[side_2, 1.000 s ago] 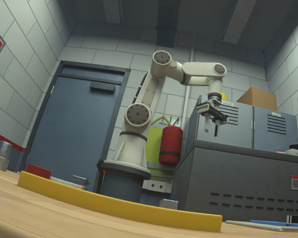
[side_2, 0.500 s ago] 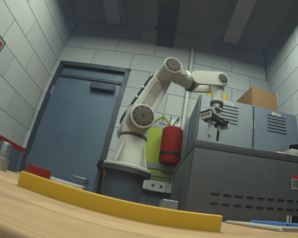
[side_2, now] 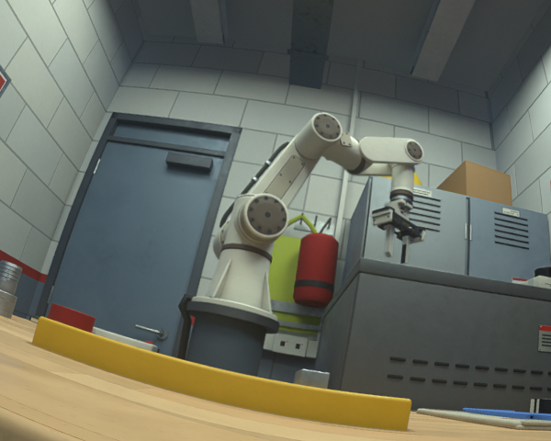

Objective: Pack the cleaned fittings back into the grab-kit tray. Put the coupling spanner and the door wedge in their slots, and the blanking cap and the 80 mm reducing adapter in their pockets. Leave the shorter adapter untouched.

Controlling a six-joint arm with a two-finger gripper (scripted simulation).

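Note:
The yellow grab-kit tray lies across the wooden table, its near rim facing me and its slots and pockets hidden from this low angle. My gripper hangs high above the table's right part, open and empty, fingers pointing down. A grey stepped metal adapter stands upright at the far left edge. A red block shows just behind the tray's left end. A small grey metal piece sits behind the tray's right part. At the right edge lie a pale grey bar and a blue flat piece.
Behind the work stand the arm's base, a blue door, a red extinguisher and a grey cabinet with lockers and a cardboard box on top. A red object cuts in at the right edge.

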